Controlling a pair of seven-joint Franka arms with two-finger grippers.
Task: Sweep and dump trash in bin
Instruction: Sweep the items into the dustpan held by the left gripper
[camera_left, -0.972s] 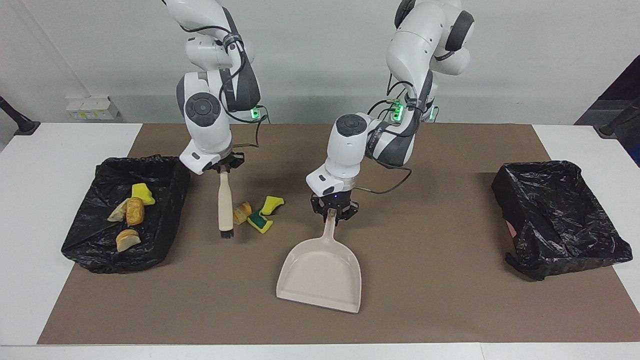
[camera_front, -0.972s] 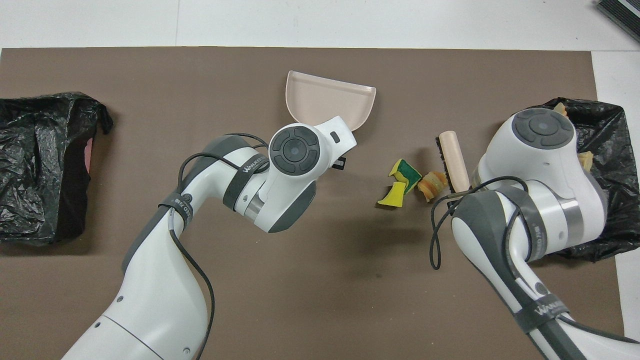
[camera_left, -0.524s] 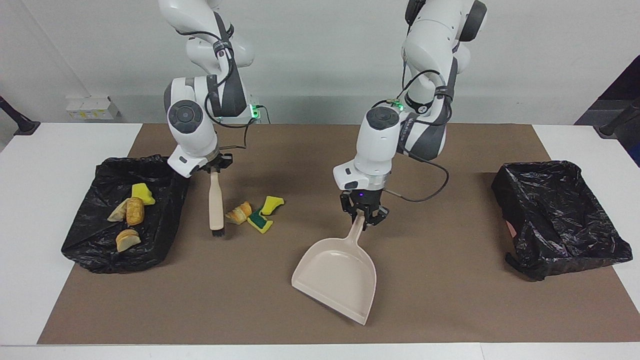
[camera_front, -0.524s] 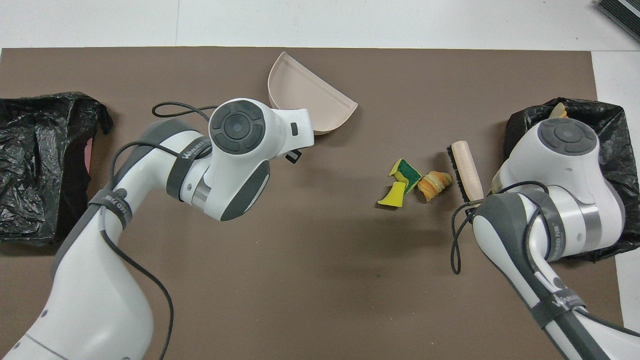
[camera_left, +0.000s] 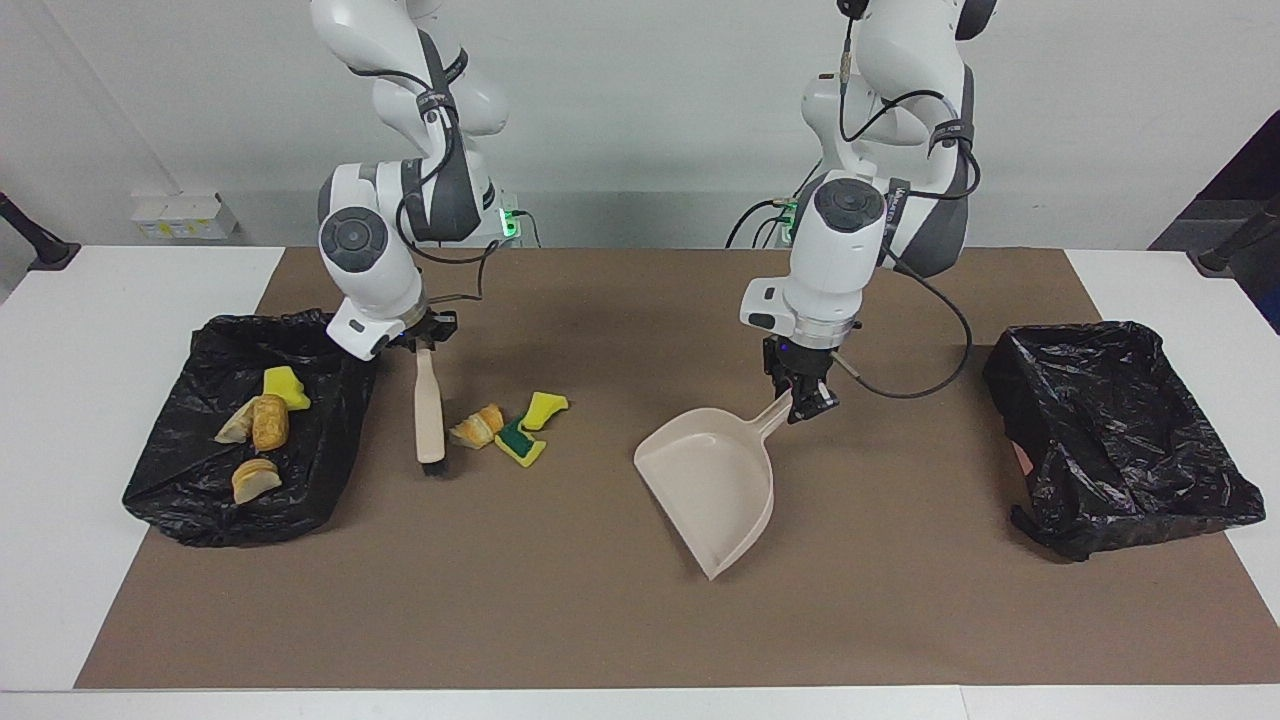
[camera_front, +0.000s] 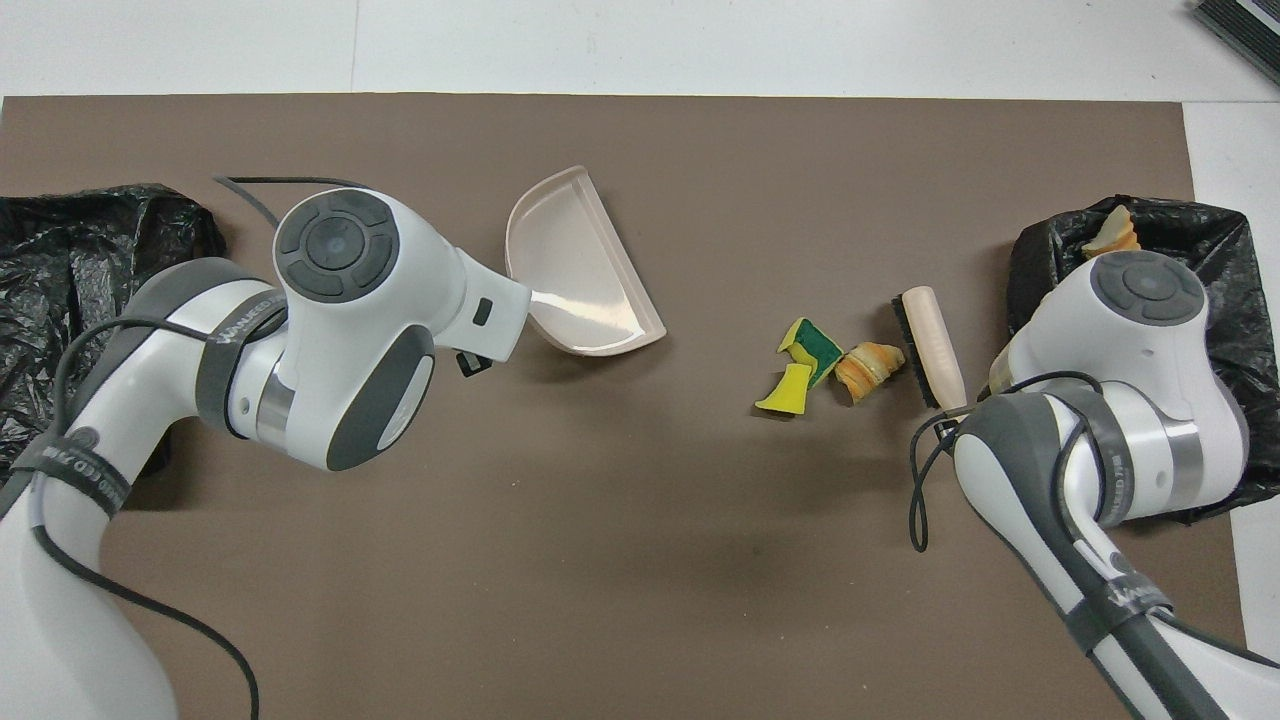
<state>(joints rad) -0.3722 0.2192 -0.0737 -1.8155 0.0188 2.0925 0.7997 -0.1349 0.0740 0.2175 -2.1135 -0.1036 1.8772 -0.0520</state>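
Three pieces of trash lie on the brown mat: a bread chunk (camera_left: 478, 425) (camera_front: 868, 368), a green-backed sponge (camera_left: 520, 440) (camera_front: 812, 345) and a yellow sponge (camera_left: 545, 407) (camera_front: 787, 390). My right gripper (camera_left: 425, 345) is shut on the handle of a beige brush (camera_left: 430, 415) (camera_front: 930, 335), whose bristles point down at the mat between the bread chunk and the black-lined bin (camera_left: 330, 470). More trash (camera_left: 268, 420) lies in that bin. My left gripper (camera_left: 800, 400) is shut on the handle of the beige dustpan (camera_left: 715, 480) (camera_front: 575, 270), tilted with its mouth toward the scraps.
A second black-lined bin (camera_left: 1120, 440) (camera_front: 60, 330) stands at the left arm's end of the table. White table (camera_left: 60, 420) borders the mat at both ends. A cable (camera_left: 900, 385) loops from the left wrist.
The left arm has carried the dustpan toward its own end of the table and turned its mouth toward the scraps. The right arm has drawn the brush slightly toward the bin.
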